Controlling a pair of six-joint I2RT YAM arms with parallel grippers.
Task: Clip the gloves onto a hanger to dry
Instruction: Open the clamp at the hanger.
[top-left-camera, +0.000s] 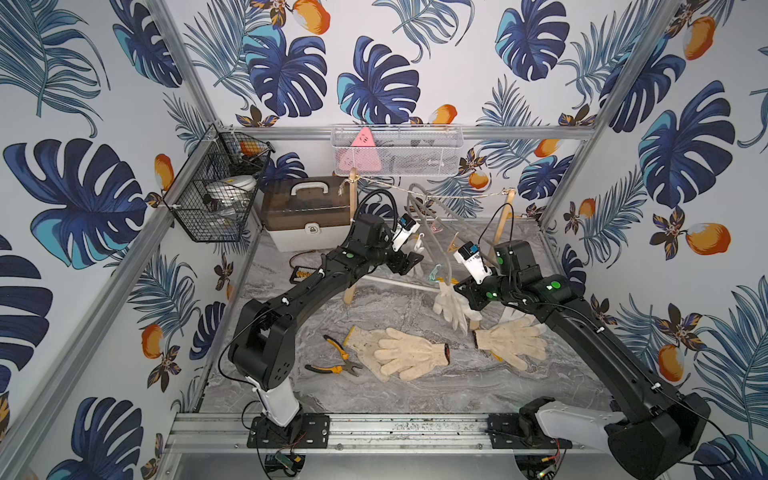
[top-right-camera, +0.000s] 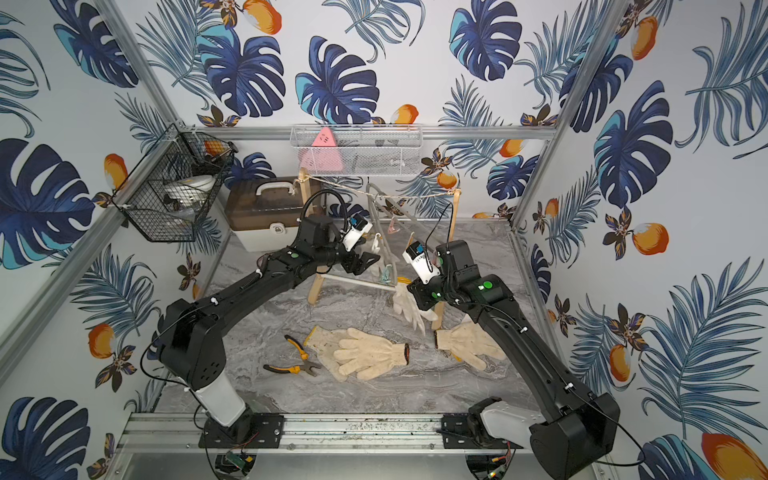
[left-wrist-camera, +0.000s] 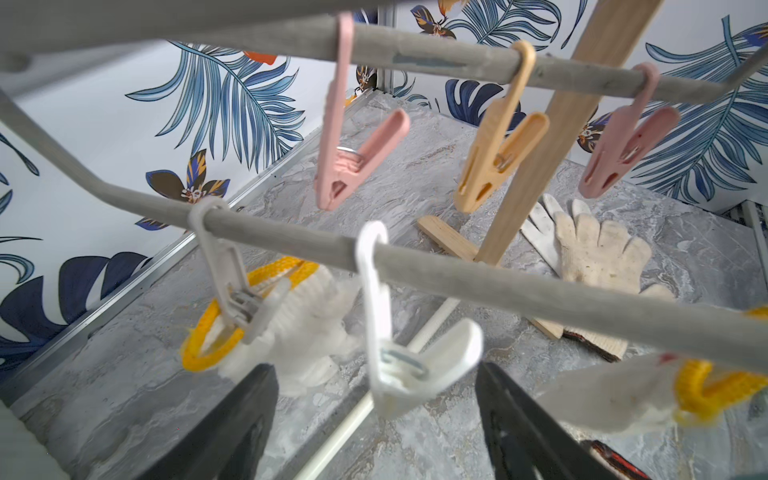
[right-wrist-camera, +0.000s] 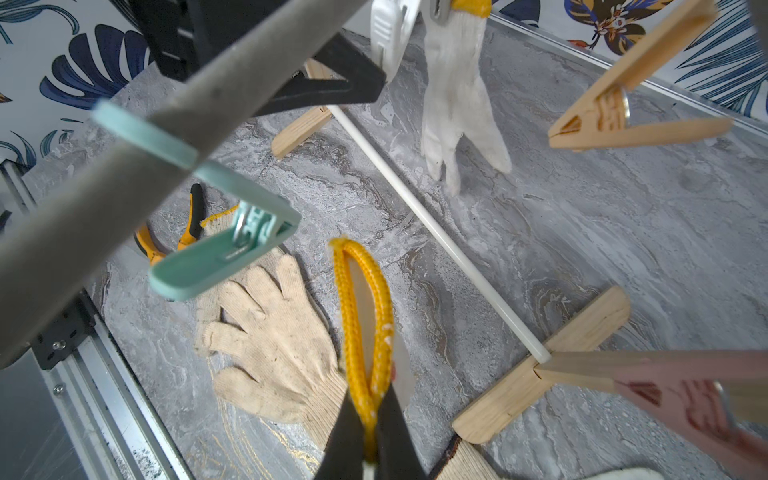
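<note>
At the left of the table (top-left-camera: 415, 399) lie pliers (top-left-camera: 337, 360), and just right of them, near the middle, two loose gloves (top-left-camera: 409, 353) overlap flat on the marble. Farther back the left gripper (left-wrist-camera: 376, 370) stands released, jaws wide either side of a white clip (left-wrist-camera: 409, 370) on the grey hanger (left-wrist-camera: 519, 291), close beside the clipped glove (left-wrist-camera: 299, 332) that dangles from another clip by its yellow cuff. To the right, the right gripper (right-wrist-camera: 368, 432) is clenched on the yellow cuff of the held glove (top-left-camera: 451, 307), which hangs below it, and spare gloves (top-left-camera: 515, 343) lie flat on the table nearer and further right
</note>
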